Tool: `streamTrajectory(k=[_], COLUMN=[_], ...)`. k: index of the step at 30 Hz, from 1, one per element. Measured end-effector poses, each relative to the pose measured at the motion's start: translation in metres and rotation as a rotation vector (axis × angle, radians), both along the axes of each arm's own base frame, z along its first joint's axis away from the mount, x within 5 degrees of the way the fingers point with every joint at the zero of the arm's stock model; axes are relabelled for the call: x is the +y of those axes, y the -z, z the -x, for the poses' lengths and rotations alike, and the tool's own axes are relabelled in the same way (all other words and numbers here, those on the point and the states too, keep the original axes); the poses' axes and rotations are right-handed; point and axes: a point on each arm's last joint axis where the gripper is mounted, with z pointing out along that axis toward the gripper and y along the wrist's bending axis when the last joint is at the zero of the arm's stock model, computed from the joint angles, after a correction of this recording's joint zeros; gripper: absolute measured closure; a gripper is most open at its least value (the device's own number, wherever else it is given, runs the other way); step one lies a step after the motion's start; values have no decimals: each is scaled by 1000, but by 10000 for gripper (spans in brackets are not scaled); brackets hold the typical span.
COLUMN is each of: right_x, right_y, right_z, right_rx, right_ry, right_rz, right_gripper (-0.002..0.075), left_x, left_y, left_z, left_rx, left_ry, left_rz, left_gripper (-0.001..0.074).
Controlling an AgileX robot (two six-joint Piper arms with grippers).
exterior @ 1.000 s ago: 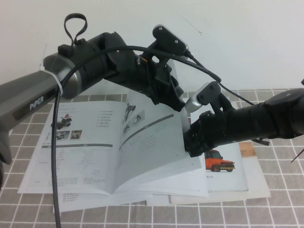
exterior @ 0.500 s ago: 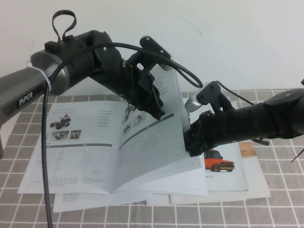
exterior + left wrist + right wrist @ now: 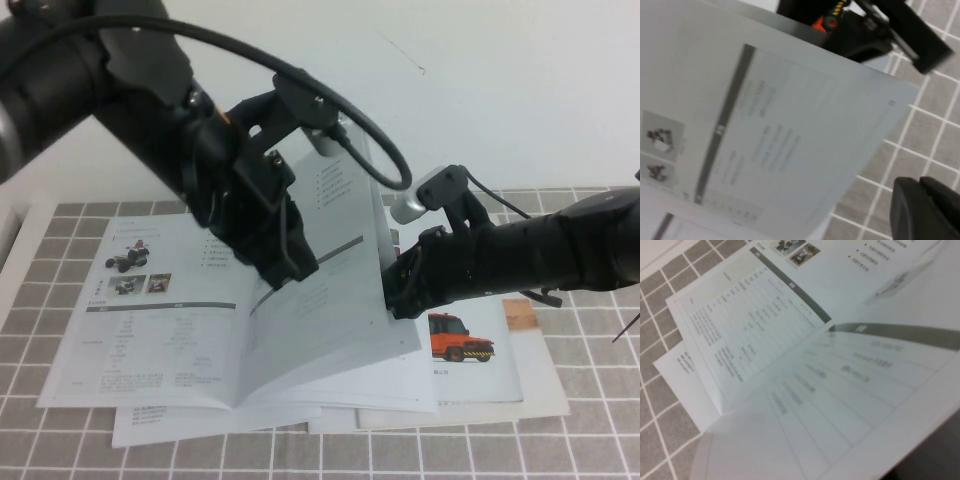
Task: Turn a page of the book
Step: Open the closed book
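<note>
white page stands lifted over the book, left pincer clear of it, right pincer beside; grips unclear.

Grey-tiled counter with white grout lines. Directly on it: loose white sheets beneath the open book; the red-truck booklet lies right of the book.
</note>
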Motion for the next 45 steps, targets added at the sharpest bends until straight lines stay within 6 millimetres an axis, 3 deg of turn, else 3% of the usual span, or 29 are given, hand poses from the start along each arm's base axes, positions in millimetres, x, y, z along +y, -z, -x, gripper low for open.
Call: streamTrajectory(k=[3, 6, 9, 15, 18, 26, 35, 45], right_x=[0, 0, 1, 2, 3, 3, 3, 3], right_y=[-1, -1, -2, -4, -4, -4, -5, -5], right_z=[0, -1, -1, -1, -1, -1, -1, 0], right_rx=[4, 8, 15, 28, 31, 32, 33, 38], right_ry=[9, 18, 28, 36, 35, 37, 41, 30], right_rz=[-10, -19, -37, -66, -72, -73, -78, -86], right_gripper=[398, 398, 398, 398, 398, 398, 398, 398], left_x=[4, 3, -3, -9, -7, -11, -15, -11], left_y=[1, 20, 51, 120, 134, 134, 154, 144], left_z=[35, 64, 90, 124, 126, 109, 101, 91], left_rx=[21, -20, -170, -447, -521, -700, -684, -821], left_ry=[18, 3, -22, -40, -82, -191, -220, -328], left_rz=[-3, 21, 79, 120, 136, 198, 156, 202], left_gripper=[738, 738, 738, 738, 738, 738, 738, 738])
